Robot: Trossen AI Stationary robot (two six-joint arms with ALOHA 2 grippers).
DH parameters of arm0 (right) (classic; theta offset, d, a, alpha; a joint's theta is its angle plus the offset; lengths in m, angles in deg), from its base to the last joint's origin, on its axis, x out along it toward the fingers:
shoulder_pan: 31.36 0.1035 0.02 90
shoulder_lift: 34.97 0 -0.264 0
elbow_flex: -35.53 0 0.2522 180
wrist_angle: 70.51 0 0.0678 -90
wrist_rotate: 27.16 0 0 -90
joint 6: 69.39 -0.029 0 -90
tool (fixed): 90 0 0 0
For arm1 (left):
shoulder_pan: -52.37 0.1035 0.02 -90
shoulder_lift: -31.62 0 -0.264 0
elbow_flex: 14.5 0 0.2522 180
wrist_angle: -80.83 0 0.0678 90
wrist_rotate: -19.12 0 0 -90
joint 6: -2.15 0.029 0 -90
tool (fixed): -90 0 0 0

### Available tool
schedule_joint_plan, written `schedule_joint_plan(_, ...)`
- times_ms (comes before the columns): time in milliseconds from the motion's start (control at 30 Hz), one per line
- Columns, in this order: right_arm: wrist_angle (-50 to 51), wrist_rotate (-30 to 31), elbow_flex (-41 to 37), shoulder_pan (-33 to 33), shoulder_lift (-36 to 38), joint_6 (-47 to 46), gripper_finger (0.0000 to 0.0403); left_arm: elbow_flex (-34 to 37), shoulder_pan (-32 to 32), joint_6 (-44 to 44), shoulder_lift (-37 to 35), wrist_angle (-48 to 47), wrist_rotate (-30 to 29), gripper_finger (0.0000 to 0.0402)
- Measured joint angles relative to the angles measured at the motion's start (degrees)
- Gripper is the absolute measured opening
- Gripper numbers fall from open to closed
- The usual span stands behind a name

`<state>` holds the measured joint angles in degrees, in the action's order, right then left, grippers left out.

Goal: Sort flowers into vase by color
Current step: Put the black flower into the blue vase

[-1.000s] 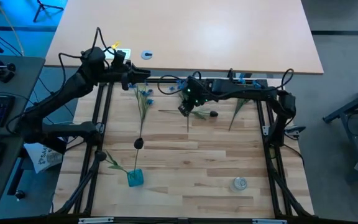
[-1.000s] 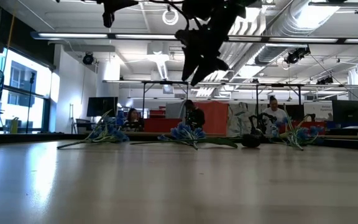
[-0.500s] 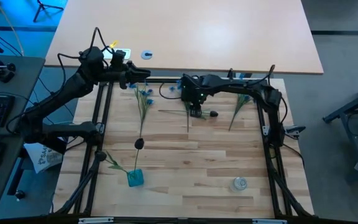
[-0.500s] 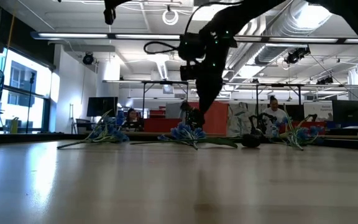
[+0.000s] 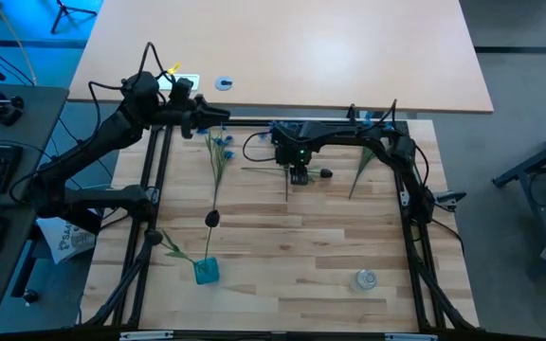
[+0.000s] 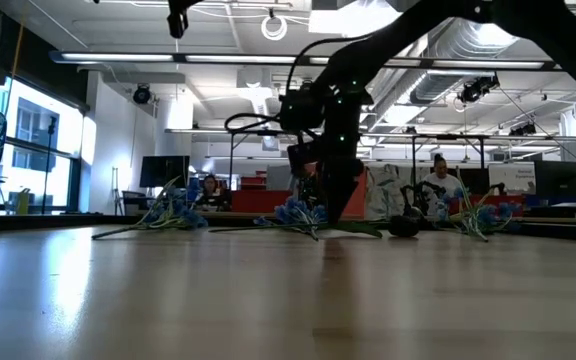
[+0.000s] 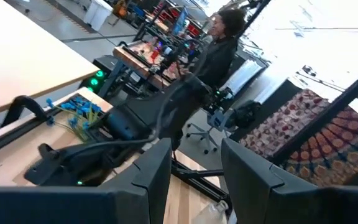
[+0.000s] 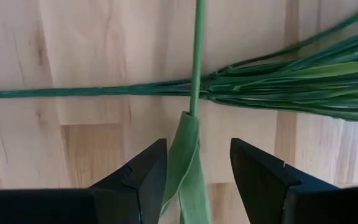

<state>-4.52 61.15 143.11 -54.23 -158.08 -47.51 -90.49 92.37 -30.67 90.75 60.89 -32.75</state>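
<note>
Two green flower stems cross on the wood near the table's far edge. One stem (image 8: 92, 91) ends in a dark bud (image 5: 325, 173). The other stem (image 8: 197, 50) runs toward blue blossoms (image 5: 268, 134). My right gripper (image 5: 299, 173) points down over the crossing, open. Its fingers stand on either side of a long leaf (image 8: 185, 155) without touching it. My left gripper (image 5: 214, 116) hangs high at the far left, level and open, with nothing between its fingers (image 7: 154, 177). A blue vase (image 5: 207, 273) with a leafy stem (image 5: 173, 249) in it stands near the front left.
Another blue sprig (image 5: 221, 147) lies at the far left, its stem running toward a dark bud (image 5: 211, 219). A third sprig (image 5: 368, 153) lies at the far right. A clear glass vase (image 5: 365, 279) stands at the front right. Black frame rails (image 5: 154, 189) border both sides.
My right gripper has come down from high above the table onto the crossing stems and has rolled about its own axis on the way. Its fingers have kept the same gap. The flowers lie as before.
</note>
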Motion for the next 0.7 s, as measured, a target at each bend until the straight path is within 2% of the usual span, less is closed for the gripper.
schedule_joint_plan(233,-0.4,-0.3,0.0,0.0,-1.6,-0.9,0.0164,0.0,0.0,0.0,0.0,-0.1,0.6,0.0127)
schedule_joint_plan(367,-0.3,-0.3,0.0,0.0,-2.2,-2.2,0.0117,0.0,0.0,-0.1,0.0,-0.1,0.6,0.0127)
schedule_joint_plan(533,1.2,-0.3,1.2,0.0,-1.9,-5.1,0.0017,0.0,0.0,0.0,-0.6,0.1,0.6,0.0127)
schedule_joint_plan(700,7.1,-0.3,5.2,0.0,2.8,-4.2,0.0022,0.0,2.1,-0.1,-3.1,4.3,6.4,0.0127)
